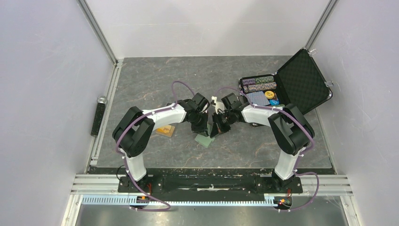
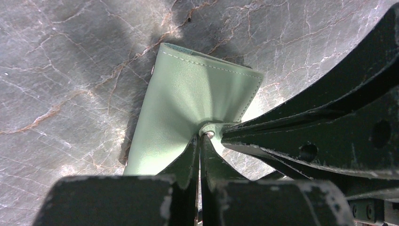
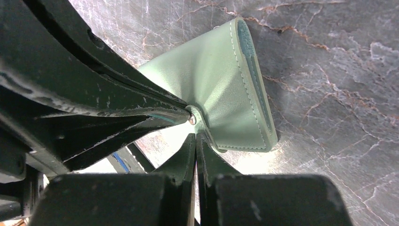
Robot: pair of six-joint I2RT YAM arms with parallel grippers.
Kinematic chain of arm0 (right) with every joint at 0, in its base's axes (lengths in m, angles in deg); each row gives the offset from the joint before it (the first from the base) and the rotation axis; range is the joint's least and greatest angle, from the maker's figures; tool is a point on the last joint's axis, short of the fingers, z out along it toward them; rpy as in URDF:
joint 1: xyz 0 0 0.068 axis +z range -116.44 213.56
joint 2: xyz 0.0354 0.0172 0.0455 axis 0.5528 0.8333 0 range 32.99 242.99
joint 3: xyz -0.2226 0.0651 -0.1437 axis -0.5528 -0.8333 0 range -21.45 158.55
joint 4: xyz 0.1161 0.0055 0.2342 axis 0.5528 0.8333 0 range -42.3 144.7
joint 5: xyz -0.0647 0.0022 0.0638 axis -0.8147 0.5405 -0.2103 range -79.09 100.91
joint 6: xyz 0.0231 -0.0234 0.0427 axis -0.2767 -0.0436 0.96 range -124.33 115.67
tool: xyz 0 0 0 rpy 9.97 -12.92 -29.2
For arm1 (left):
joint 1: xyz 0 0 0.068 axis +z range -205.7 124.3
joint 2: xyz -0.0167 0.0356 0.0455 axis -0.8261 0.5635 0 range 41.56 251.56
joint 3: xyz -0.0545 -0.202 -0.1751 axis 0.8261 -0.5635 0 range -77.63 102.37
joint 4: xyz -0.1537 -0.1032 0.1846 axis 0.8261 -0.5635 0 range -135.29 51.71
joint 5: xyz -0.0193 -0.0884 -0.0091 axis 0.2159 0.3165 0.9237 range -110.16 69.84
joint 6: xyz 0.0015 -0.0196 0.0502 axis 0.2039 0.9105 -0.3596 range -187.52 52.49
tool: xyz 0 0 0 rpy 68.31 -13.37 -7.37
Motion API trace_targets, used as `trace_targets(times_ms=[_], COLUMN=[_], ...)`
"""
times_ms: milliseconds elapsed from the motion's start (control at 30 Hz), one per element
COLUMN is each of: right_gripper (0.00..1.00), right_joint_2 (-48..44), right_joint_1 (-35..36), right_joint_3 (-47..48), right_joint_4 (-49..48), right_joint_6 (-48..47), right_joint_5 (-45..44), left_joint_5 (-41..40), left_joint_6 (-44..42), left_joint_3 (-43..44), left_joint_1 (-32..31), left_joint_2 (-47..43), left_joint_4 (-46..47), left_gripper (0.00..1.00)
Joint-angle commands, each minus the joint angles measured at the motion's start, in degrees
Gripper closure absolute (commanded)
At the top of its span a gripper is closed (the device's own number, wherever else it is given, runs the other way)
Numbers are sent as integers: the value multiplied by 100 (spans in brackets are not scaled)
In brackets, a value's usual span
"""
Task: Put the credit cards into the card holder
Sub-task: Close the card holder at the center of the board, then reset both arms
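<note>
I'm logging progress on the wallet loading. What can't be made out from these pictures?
- Inside the card holder: both wrist views, its folded cover hides the pockets.
- The credit cards: top view, too small to count.
- The snap tab: wrist views, mostly covered by pinching fingers.

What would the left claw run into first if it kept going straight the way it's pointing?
The pale green card holder. The left claw is closed on its snap tab, so the wallet's flap lies directly ahead, with the grey marbled table behind it. How far off the table is remains unclear.
</note>
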Motion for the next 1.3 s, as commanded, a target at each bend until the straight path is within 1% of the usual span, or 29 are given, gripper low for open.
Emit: trace_targets(times_ms=[0,100,133,200,233,300,333,367,467,500,567,733,833,867,900,1000,1067,1133,1200,1267], right_gripper=[100,100,100,100,100,100,98,97,87,85,77,69,57,54,50,39,29,21,15,13], right_joint_2=[206,231,232,173,123,-32,-122,-236,-490,-562,-680,-947,-1208,-1328,-1458,-1901,-2155,-2412,-2639,-2818], right_joint_1=[119,135,135,130,130,119,114,112,56,36,-11,-171,-323,-392,-458,-701,-862,-1000,-1107,-1183], right_joint_3=[26,15,21,52,91,189,233,280,408,451,507,499,392,314,205,-22,-144,-251,-344,-413], right_joint_4=[446,503,511,502,489,475,453,420,300,271,219,144,79,15,-81,-261,-289,-317,-335,-346], right_joint_6=[-318,-346,-346,-355,-348,-329,-309,-278,-120,-67,36,158,223,276,331,466,501,522,531,529], right_joint_5=[-786,-837,-822,-770,-721,-660,-641,-598,-448,-415,-351,-252,-291,-300,-320,-441,-542,-648,-775,-878], left_joint_5=[-618,-596,-595,-548,-465,-438,-398,-368,-218,-138,31,436,673,735,733,609,541,483,455,441], left_joint_6=[27,6,-8,8,11,77,65,56,68,84,169,540,907,1069,1209,1676,1917,2132,2340,2487], left_joint_3=[-231,-213,-191,-177,-190,-188,-179,-177,-182,-202,-274,-662,-1114,-1304,-1497,-2071,-2427,-2745,-3046,-3270], left_joint_1=[-15,-12,-12,-12,-13,-5,-4,-4,-4,-4,5,87,238,317,390,600,790,998,1178,1329], left_joint_2=[595,577,553,434,317,46,-137,-298,-820,-974,-1195,-1652,-1976,-2113,-2255,-2813,-3152,-3493,-3764,-3954], left_joint_4=[-262,-258,-251,-174,-79,40,130,231,546,671,944,1729,2385,2717,2908,3734,4085,4440,4862,5154], left_gripper=[98,98,95,74,66,55,50,48,38,37,33,28,24,21,16,10,6,0,0,0])
